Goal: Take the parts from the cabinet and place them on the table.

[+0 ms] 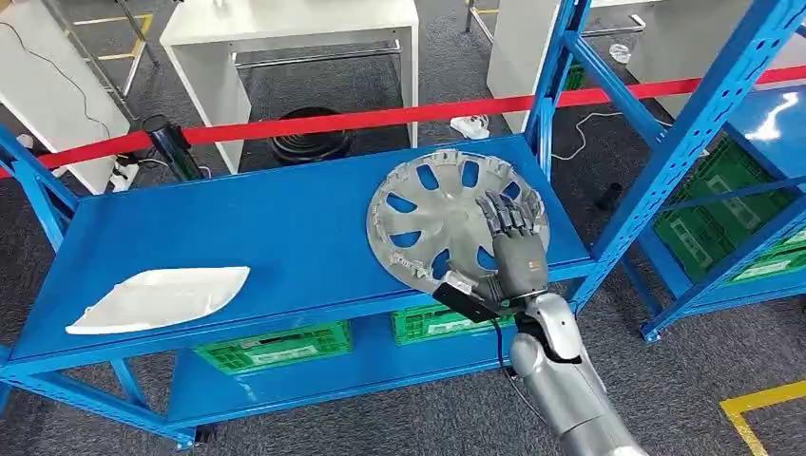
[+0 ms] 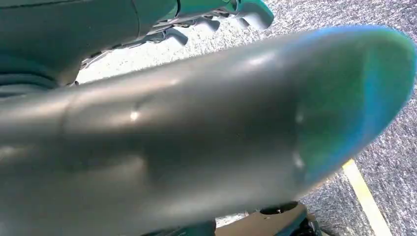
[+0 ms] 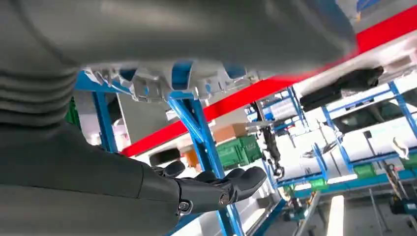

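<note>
On the right end of the blue shelf (image 1: pixel 285 228), the silver hubcap (image 1: pixel 447 214) is lying flat, its near-right edge overhanging the front rail. I'm seeing my right hand (image 1: pixel 513 249) resting on top of it, fingers (image 1: pixel 502 217) spread over the spokes, but it's not gripping the part. A white curved panel (image 1: pixel 157 297) is sitting at the near left, well apart. Left hand (image 2: pixel 216 12) is hanging over grey carpet; can't tell its state.
</note>
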### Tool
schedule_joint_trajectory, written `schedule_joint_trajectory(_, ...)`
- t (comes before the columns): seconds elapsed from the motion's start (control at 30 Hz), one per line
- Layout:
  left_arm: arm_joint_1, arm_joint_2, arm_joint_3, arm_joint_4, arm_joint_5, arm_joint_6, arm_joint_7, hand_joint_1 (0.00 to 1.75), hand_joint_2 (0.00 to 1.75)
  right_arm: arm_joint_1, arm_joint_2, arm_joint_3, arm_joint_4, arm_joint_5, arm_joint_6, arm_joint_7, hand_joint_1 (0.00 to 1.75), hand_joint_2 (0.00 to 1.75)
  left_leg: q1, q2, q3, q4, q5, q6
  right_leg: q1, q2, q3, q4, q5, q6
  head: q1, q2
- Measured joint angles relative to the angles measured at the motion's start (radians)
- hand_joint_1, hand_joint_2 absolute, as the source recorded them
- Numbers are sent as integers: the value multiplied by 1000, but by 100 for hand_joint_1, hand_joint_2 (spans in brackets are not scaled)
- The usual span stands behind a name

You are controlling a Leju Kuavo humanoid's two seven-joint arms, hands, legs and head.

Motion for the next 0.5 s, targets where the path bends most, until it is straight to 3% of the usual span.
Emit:
schedule_joint_trajectory(0.3,-1,-2,-11,0,-3,0,0,0,0,-47,18,0,75,-5,-18,-5,0,0,-1,0,0,0,-1,1,0,0,0,-1,0,1,0,0)
schedule_joint_trajectory(0.5,0,-5,-17,0,-4,0,6,0,0,-113,26,1,180,-1,74,-24,0,0,-1,0,-1,0,-1,1,0,0,1,-1,0,1,0,0)
